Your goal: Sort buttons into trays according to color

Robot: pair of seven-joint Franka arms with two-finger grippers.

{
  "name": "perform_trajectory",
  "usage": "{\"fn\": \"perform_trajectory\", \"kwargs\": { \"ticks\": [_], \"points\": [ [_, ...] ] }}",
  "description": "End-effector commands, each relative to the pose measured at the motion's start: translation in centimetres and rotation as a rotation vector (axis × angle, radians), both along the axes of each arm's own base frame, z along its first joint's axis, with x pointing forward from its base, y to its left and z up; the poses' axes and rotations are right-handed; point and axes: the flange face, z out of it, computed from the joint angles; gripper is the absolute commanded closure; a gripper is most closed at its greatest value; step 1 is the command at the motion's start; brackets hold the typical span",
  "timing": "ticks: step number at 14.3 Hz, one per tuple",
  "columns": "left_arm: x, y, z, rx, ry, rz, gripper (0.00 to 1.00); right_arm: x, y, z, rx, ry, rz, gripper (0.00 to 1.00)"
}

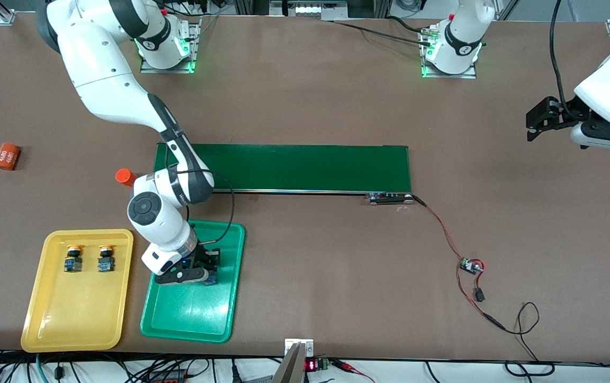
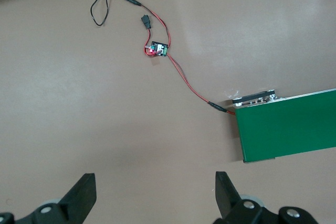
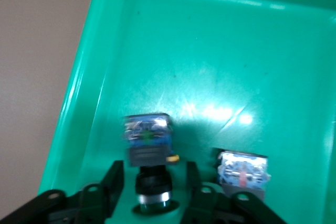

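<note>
The right gripper (image 1: 205, 264) is hanging low inside the green tray (image 1: 177, 319), at the end of that tray farthest from the front camera. In the right wrist view its fingers (image 3: 116, 181) are standing apart on either side of a button (image 3: 148, 153) lying on its side on the tray floor — the gaps are visible, so the button looks released rather than clamped. A second button (image 3: 242, 169) is lying just beside it in the same tray. Their cap colors are hard to read from here.

Two yellow-capped buttons (image 1: 73, 257) are sitting side by side in the yellow tray (image 1: 44, 324), toward the end farther from the front camera. By the look of it all four are in trays and the sorting is nearly finished.

For this step, the sensible way is to let the fingers spread fully before lifting, then rise straight up — any sideways drift would be nudging the freed button or knocking its neighbor. The button is resting on its side and may be rolling a little, so a slow withdrawal seems wise.

The left gripper (image 2: 155, 195) is waiting with its jaws wide apart and empty, over bare table at the left arm's end, clear of the conveyor belt (image 1: 305, 167).
</note>
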Motion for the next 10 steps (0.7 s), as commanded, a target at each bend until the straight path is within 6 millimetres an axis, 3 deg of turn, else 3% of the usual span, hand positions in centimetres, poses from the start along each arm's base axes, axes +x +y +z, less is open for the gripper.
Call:
{"fn": "perform_trajectory", "kwargs": {
  "ticks": [1,3,5,8,10],
  "points": [
    [-0.1,-0.2,0.6,0.008,0.002,0.006,0.0,0.0,0.1,-0.7,-0.007,-0.005,-0.004,0.0],
    [-0.1,-0.2,0.6,0.008,0.002,0.006,0.0,0.1,0.1,-0.3,-0.007,-0.01,0.002,0.0],
    [-0.1,-0.2,0.6,0.008,0.002,0.006,0.0,0.5,-0.3,1.5,-0.007,-0.027,-0.003,0.0],
    [-0.1,-0.2,0.6,0.008,0.002,0.006,0.0,0.2,-1.1,6.2,-0.026,-0.003,-0.013,0.0],
    [-0.1,-0.2,0.6,0.008,0.002,0.006,0.0,-0.5,-1.6,10.6,-0.057,0.058,-0.017,0.0]
  ]
}}
